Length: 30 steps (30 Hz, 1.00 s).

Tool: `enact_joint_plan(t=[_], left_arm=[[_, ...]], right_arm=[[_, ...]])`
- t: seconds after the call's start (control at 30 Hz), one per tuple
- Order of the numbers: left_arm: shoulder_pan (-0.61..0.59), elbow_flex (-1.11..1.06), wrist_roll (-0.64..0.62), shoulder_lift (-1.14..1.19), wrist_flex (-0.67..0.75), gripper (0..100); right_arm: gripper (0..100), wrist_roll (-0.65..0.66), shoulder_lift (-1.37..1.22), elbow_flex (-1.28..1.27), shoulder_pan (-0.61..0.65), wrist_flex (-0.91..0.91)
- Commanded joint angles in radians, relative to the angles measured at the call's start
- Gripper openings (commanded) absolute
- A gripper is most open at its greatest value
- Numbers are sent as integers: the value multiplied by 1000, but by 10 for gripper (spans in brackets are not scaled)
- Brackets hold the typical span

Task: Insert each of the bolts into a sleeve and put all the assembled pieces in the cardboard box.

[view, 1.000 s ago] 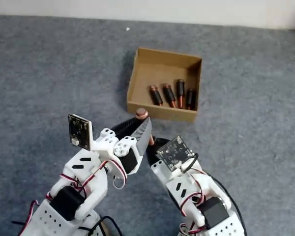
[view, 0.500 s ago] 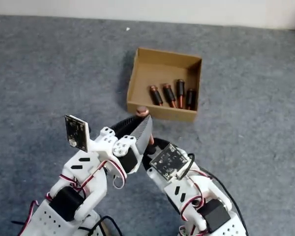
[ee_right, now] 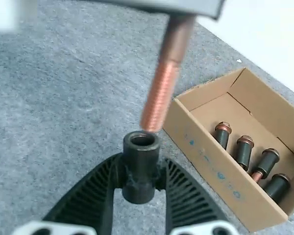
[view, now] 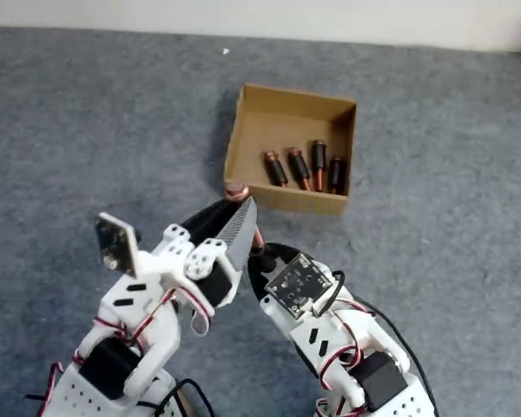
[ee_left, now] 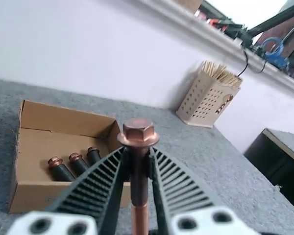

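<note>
Inside the brown cardboard box, four assembled bolt-and-sleeve pieces. Just in front, clamped in the left gripper, a copper flange-headed bolt, tip at the mouth (seemingly not yet in) of a black cylindrical sleeve pinched by the right gripper. Left to do: insertion, boxing. Cut off in the left wrist view: the bolt's threaded end.

Grey table (carpet-like surface). An open cardboard box rests at centre, toward the far side; a perforated stick holder stands against the far wall.

Copper bolt perhaps at sleeve mouth
</note>
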<state>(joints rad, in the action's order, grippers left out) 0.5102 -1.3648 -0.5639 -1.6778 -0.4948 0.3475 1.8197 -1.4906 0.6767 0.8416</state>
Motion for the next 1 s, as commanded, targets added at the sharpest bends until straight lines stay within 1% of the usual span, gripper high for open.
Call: enact_joint_plan(t=[0.0,0.1,0.43,0.5,0.67,0.77,0.87,0.9,0.97], left_arm=[[2,-59,-6,-120,-23,5],[2,-110,-5,-150,-20,5],[8,-156,-9,-150,-23,5],[42,-173,-6,-150,-31,5],[174,-131,-8,-150,-187,7],[179,-105,-9,-150,-258,8],[183,-102,-8,-150,-293,8],[185,-102,-6,-150,-305,18],[186,-99,-6,-150,-331,79]], right_arm=[[5,11,18,71,-10,-31],[5,11,18,71,-10,-31],[5,11,18,73,-8,-30],[5,11,18,73,-8,-31],[5,11,18,73,-15,-50],[5,9,18,73,-28,-67],[5,-41,18,73,-51,-73],[5,-54,18,73,-59,-85],[5,-63,18,73,-74,-93]])
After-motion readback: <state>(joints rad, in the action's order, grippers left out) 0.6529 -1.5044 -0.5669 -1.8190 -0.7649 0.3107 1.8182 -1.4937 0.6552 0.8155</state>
